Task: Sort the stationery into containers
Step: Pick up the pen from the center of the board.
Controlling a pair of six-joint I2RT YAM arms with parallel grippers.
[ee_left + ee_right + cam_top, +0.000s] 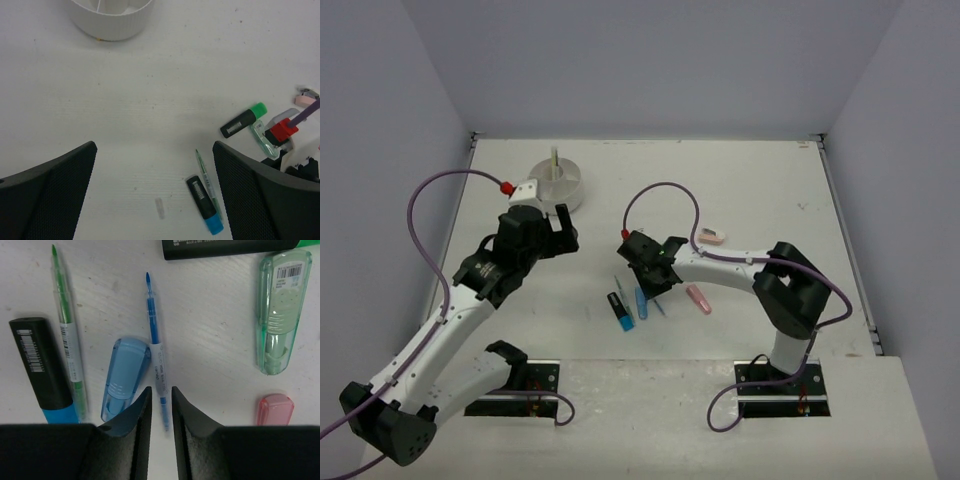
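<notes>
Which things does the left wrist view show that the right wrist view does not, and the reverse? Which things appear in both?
Only the left wrist view: the white tub and the open left gripper.
Only the right wrist view: the blue pen between the right gripper fingers, and a clear blue case beside it.
Both: the green pen, the blue-ended highlighter and the green-capped highlighter.
</notes>
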